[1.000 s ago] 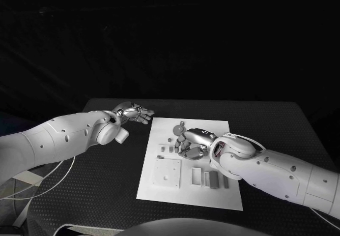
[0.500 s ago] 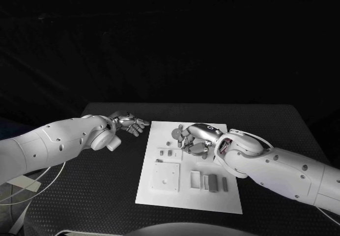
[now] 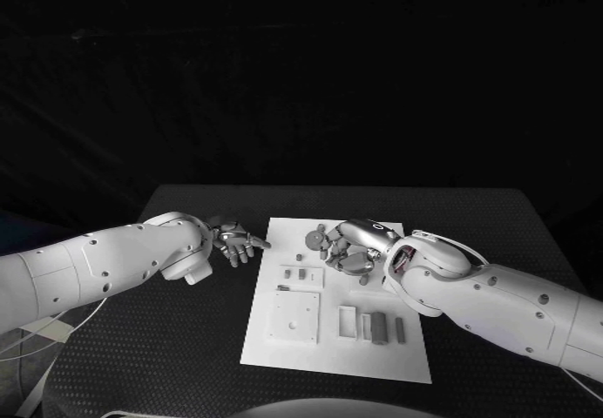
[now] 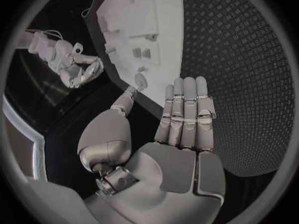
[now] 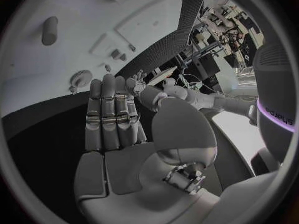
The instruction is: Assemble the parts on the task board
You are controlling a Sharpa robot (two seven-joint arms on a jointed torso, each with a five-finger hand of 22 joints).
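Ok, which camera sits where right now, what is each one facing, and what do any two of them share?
Head view: on the robot's head, looking down at the black table and the task board; both arms come in, left hand beside the board, right hand over its far part.
Left wrist view: behind the left hand, open, facing the board's edge; the right hand shows beyond.
Right wrist view: behind the right hand, open, facing the board.
Shared: all three show the board.
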